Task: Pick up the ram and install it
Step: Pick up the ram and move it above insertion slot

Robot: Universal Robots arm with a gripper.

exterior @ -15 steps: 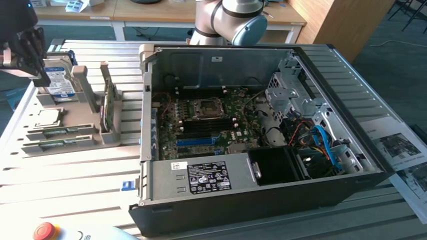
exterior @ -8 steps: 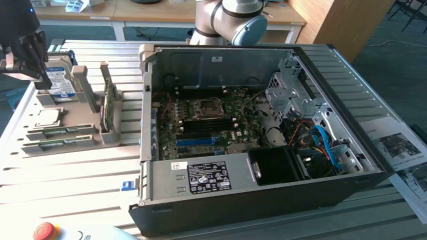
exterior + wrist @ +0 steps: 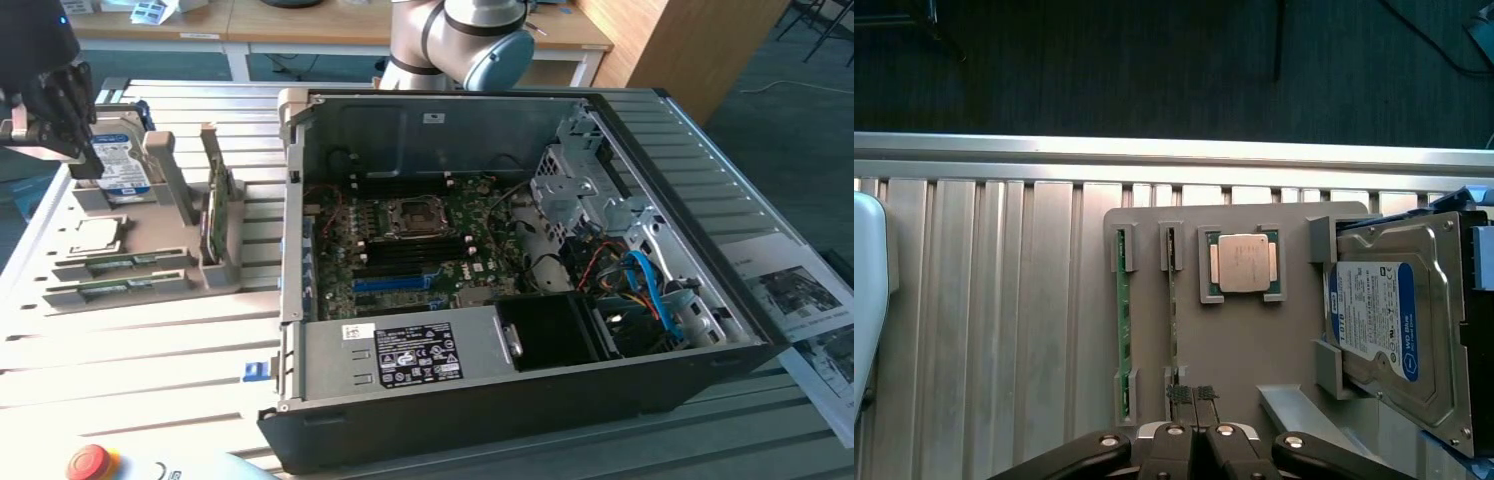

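Workbench of ribbed metal, seen in the exterior view, carries an open black computer case with its green motherboard exposed. On the exterior view's left sits a grey fixture tray. The ram lies there in a slot beside a square silver processor. It is a long, thin green strip seen almost edge-on, with a second stick of the same look in the next slot. A silver hard drive with a blue and white label stands at the tray's far end, and the dark gripper hangs close by it, holding nothing. In the wrist view, the ram appears as a narrow green line held by grey clips at both ends, between the second stick and the processor. The gripper has its fingers pressed together and empty, their tips well above the table and clear of the ram.
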